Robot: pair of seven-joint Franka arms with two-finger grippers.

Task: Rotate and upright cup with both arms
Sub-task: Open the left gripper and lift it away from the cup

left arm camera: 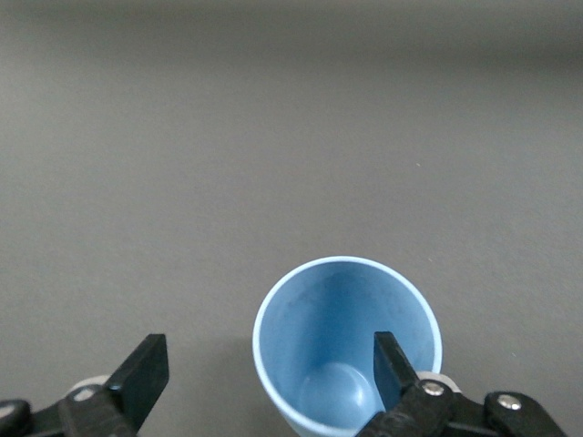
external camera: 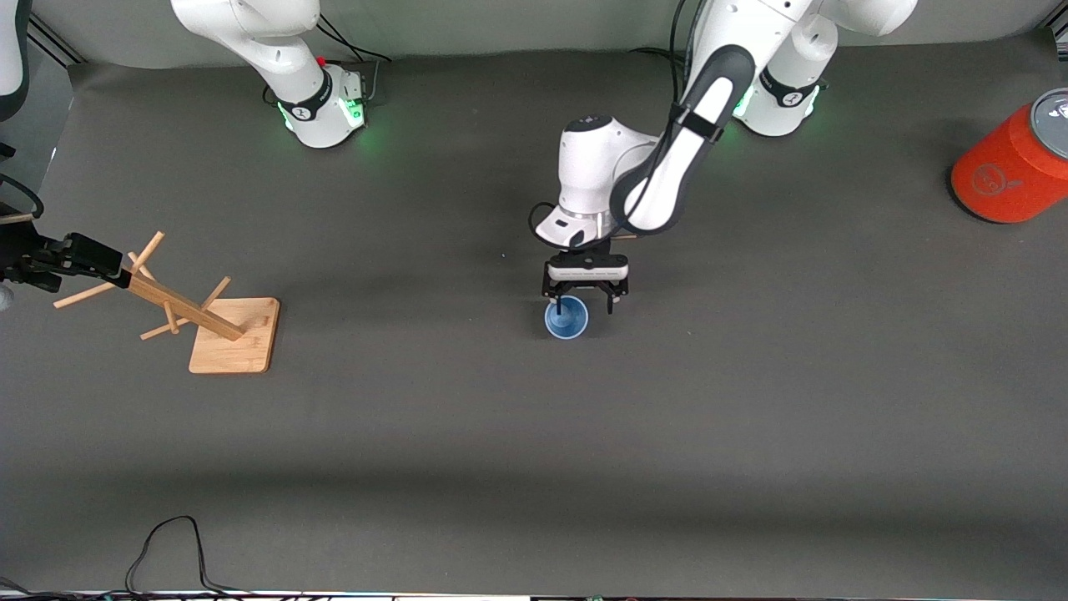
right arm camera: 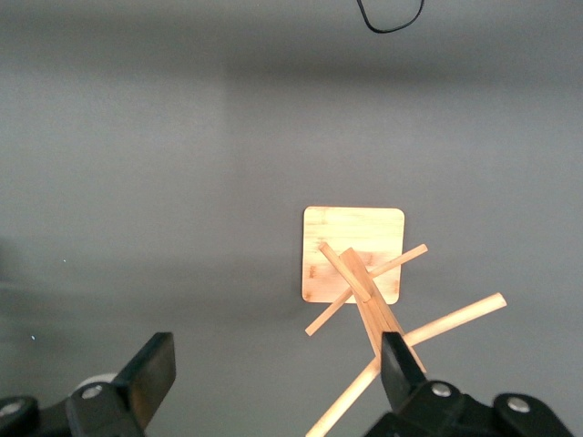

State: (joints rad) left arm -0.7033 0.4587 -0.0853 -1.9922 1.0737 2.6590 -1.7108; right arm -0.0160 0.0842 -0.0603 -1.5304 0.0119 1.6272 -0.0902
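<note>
The light-blue cup (external camera: pixel 566 319) stands upright, mouth up, on the grey mat at mid-table. My left gripper (external camera: pixel 586 304) hangs over it, open, with one finger above the cup's mouth and the other outside it toward the left arm's end. In the left wrist view the cup (left arm camera: pixel 342 341) sits below one finger (left arm camera: pixel 393 364), and the left gripper (left arm camera: pixel 269 369) is still above the cup, not yet around its wall. My right gripper (external camera: pixel 92 257) waits open and empty, high over the right arm's end of the table; the right wrist view shows this right gripper (right arm camera: pixel 273 369) spread wide.
A wooden peg rack (external camera: pixel 219 327) on a square base stands under the right gripper, also in the right wrist view (right arm camera: pixel 353 255). An orange-red cylinder with a grey lid (external camera: pixel 1014 163) lies at the left arm's end. A black cable (external camera: pixel 167 547) runs along the table's near edge.
</note>
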